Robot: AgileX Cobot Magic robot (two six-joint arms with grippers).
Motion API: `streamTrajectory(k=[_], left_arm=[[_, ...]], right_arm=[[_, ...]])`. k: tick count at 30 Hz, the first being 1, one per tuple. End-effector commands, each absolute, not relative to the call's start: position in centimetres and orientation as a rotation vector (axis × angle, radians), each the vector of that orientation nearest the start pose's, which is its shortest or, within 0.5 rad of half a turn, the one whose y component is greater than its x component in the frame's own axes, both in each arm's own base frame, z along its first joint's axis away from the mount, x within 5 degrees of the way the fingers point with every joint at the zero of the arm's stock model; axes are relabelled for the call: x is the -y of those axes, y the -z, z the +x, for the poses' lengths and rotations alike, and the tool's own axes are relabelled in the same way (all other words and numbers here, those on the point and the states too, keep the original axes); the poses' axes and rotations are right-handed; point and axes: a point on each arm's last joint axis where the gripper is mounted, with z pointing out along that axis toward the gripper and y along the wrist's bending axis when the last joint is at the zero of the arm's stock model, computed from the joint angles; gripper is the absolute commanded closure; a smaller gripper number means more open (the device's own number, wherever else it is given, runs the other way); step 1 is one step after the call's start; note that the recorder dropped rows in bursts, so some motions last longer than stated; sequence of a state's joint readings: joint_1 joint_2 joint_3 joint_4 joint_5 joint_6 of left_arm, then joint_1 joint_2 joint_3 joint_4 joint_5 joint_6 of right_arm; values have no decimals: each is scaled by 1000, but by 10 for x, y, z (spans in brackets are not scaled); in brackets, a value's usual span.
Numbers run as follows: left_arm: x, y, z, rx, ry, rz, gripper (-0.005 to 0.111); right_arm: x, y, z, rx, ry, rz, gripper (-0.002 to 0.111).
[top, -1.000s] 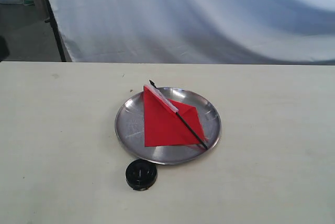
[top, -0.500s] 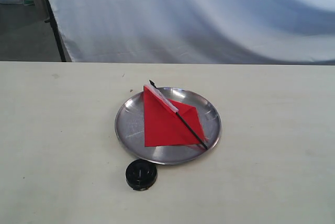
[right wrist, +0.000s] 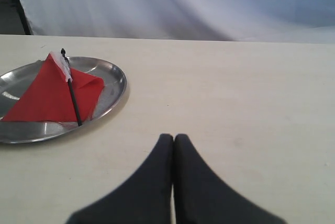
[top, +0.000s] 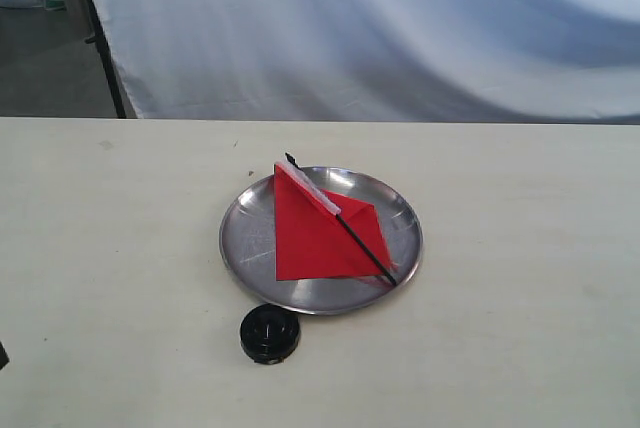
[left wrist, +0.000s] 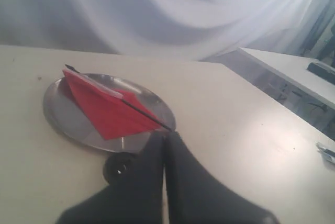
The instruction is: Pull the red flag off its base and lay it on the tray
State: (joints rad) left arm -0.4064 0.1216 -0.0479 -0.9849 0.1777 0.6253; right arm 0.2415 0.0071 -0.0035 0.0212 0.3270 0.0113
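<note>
The task is judged done: the small red cloth flag (top: 315,238) is laid on the round shiny steel tray (top: 248,244), the round black plastic base (top: 270,333) stands just beside it on the counter (top: 520,278), and the left pincer (left wrist: 165,137) and right pincer (right wrist: 173,139) are pressed together, empty.

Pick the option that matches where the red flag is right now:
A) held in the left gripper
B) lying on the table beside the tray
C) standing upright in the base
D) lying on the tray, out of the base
D: the red flag lies on the tray with its pole slanting across the cloth, and the base sits just outside the tray's rim with nothing in it.
</note>
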Motion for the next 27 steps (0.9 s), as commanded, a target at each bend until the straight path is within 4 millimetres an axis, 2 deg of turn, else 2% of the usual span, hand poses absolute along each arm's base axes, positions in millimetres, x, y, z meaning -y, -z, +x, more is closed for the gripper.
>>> streamTrajectory(k=[1,13,19,25,27], left_arm=[[37,-212,54,-1691,719,132,107],[35,-213,55,-1653,583,225,107],[25,-208,60,-1722,579,19,107],[26,-200,61,-1684,502,121,107],[26,-203,61,-1646,496,138,107]], right_arm=[[-14,-184,52,-1798,-206,-192,109],[-14,-184,52,-1798,-206,-192,109],[-14,-184,52,-1798,-206,-192,109],[-14,-184,52,-1798,-206,-192,109],[-14,-184,52,-1798,-206,-192,109]])
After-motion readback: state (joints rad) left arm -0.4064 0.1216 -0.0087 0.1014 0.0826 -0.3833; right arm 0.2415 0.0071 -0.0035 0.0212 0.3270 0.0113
